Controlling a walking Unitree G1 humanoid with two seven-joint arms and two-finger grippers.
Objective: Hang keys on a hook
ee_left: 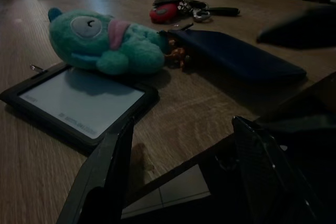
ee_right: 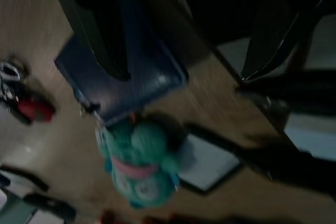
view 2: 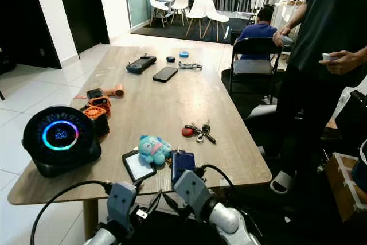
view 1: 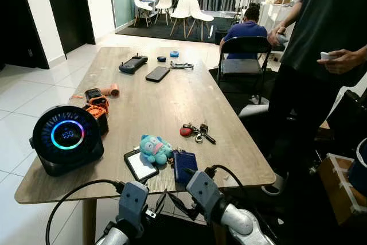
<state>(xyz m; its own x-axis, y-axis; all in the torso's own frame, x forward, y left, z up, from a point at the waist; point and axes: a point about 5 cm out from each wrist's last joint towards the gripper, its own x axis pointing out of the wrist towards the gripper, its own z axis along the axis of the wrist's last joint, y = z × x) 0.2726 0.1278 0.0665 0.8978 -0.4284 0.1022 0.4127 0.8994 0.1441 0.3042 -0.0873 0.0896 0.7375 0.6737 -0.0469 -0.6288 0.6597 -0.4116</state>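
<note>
Beyond the near edge of the long wooden table (view 1: 172, 101), ahead and right of both open, empty grippers, lies the bunch of dark keys with a red fob (view 1: 196, 132), long axis crosswise, nearer the right gripper (view 1: 182, 203) than the left gripper (view 1: 150, 206).

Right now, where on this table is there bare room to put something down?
The widest bare patch runs down the table middle, between the black phone and the keys. The strip right of the keys is free too. The near edge is crowded: speaker, plush toy, blue pouch.
</note>
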